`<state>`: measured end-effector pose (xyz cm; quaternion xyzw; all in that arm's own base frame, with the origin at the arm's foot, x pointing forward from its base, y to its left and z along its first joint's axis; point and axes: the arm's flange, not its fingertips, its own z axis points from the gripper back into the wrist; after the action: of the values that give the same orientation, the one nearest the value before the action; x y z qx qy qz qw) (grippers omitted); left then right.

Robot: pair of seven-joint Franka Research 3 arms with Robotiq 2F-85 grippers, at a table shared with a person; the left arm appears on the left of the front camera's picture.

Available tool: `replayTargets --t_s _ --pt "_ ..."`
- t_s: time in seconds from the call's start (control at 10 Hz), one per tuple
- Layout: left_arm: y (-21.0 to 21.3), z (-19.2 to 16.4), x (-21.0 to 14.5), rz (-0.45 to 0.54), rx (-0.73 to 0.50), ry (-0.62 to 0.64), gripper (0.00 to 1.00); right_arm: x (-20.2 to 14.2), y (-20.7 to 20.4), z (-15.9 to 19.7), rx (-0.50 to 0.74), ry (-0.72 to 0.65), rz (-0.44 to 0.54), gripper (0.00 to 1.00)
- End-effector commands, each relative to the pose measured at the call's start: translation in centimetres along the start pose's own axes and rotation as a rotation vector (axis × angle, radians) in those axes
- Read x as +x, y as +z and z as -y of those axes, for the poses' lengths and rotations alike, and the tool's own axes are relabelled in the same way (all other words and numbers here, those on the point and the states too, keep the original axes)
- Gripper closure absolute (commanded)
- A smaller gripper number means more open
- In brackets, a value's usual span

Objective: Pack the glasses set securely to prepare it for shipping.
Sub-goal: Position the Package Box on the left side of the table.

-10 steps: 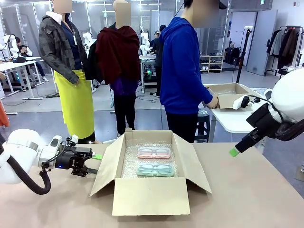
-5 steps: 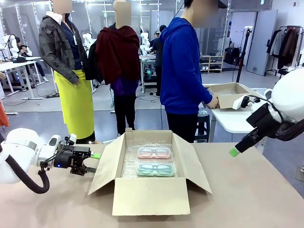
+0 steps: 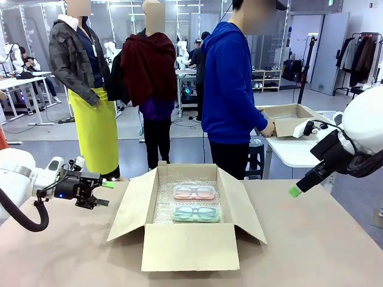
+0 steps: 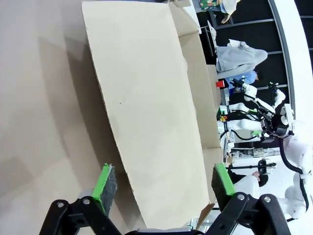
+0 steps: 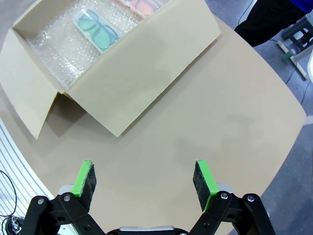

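Observation:
An open cardboard box [image 3: 179,245] lined with bubble wrap stands mid-table. Inside lie the pink case [image 3: 194,192] at the far side and the mint-green case [image 3: 195,213] nearer me, each showing glasses. The mint-green case [image 5: 97,29] and an edge of the pink case [image 5: 142,5] also appear in the right wrist view. My left gripper [image 3: 105,193] is open, just left of the box's left flap [image 4: 146,112], empty. My right gripper [image 3: 294,191] hangs open above the table's right side, well clear of the box [image 5: 122,73].
A person in a blue hoodie [image 3: 230,89] stands at the far side, hands on another cardboard box [image 3: 290,118] on a white side table. The tabletop [image 3: 323,239] right of the box is bare.
My left gripper has drawn back to the left, away from the box's left flap, and the flap has dropped outward a little. The right arm has stayed still.

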<state>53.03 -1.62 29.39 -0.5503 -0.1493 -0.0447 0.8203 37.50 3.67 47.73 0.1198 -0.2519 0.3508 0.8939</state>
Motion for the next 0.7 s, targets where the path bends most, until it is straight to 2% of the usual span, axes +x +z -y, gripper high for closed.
replayTargets --t_s 0.0,0.6 --pt "-0.6 -0.4 -0.2 -0.022 -0.021 0.019 0.0 0.2 0.1 -0.2 -0.012 -0.012 -0.004 0.0" --pt "-3.2 -2.4 -1.7 -0.035 -0.006 0.053 0.0 0.2 0.1 -0.2 -0.012 -0.012 -0.004 0.0"
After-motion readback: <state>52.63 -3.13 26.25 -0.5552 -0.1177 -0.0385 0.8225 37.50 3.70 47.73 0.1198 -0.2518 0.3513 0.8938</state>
